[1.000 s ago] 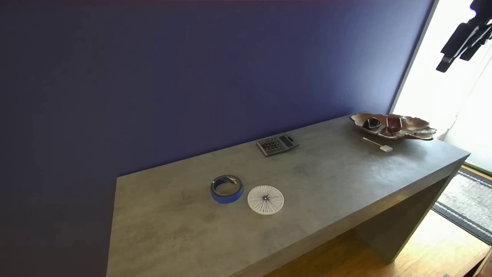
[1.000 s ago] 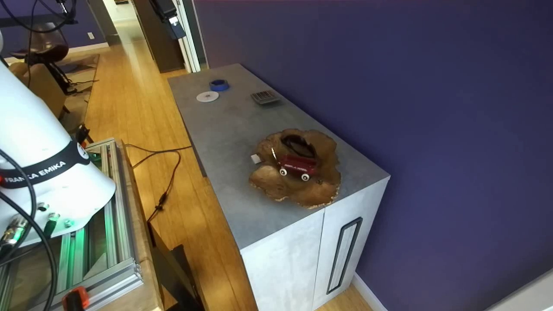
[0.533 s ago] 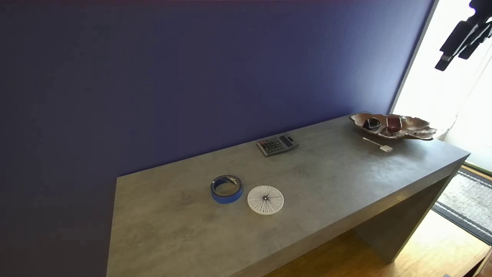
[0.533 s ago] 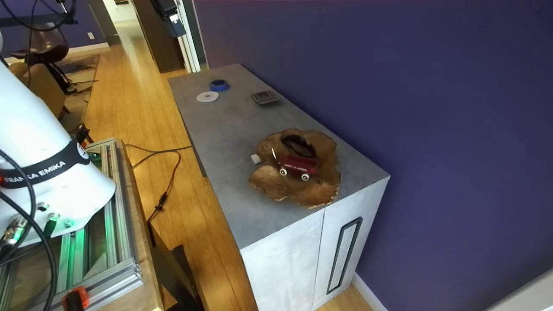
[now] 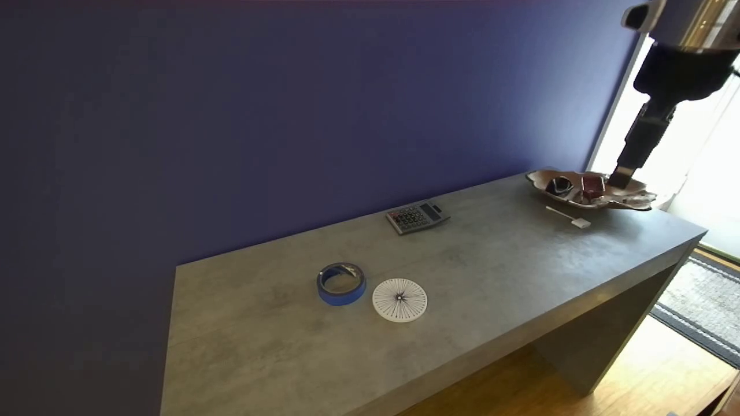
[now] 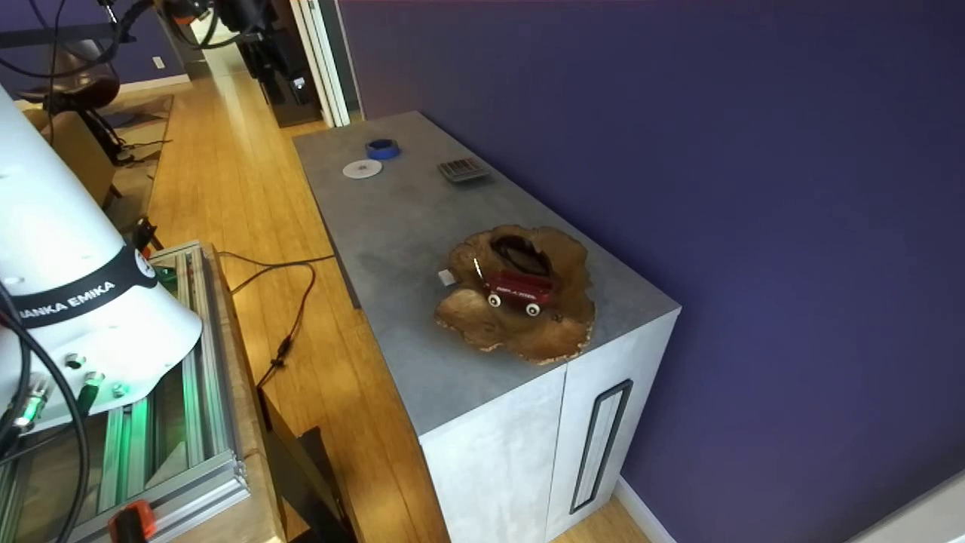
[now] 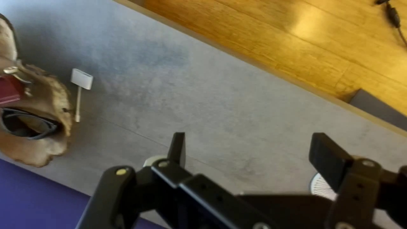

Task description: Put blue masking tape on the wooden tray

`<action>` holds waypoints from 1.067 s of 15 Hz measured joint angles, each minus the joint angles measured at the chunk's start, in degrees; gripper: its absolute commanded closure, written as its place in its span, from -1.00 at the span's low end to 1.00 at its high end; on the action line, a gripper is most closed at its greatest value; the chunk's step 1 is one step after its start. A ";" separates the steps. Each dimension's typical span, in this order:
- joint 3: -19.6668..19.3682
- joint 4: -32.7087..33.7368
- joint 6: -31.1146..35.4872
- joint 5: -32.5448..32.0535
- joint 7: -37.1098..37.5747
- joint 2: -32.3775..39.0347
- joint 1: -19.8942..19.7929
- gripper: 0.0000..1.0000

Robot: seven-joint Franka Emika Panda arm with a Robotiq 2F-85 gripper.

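The blue masking tape lies flat on the grey tabletop beside a white disc. It also shows in an exterior view. It does not show in the wrist view. The wooden tray stands at the opposite end of the table, also seen in an exterior view and partly in the wrist view. My gripper is open, with nothing between its fingers, above the tabletop. In an exterior view the gripper overlaps the tray in the picture. It also shows at the upper left of an exterior view.
The white disc lies next to the tape; in the wrist view a finger partly covers it. A calculator lies near the purple wall. The tray holds a red toy wagon and dark glasses. A white adapter lies beside the tray.
My gripper has come down and to the left in one exterior picture, and more of the arm shows. In the other it has shifted slightly down and left. Tape and tray have not moved.
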 measured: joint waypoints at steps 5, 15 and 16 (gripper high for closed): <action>6.31 10.52 4.35 -0.38 0.04 16.50 -1.48 -1.00; 1.68 19.92 8.77 -4.35 3.27 30.70 3.75 -1.00; -0.45 21.24 11.40 -7.50 6.19 33.32 5.73 -1.00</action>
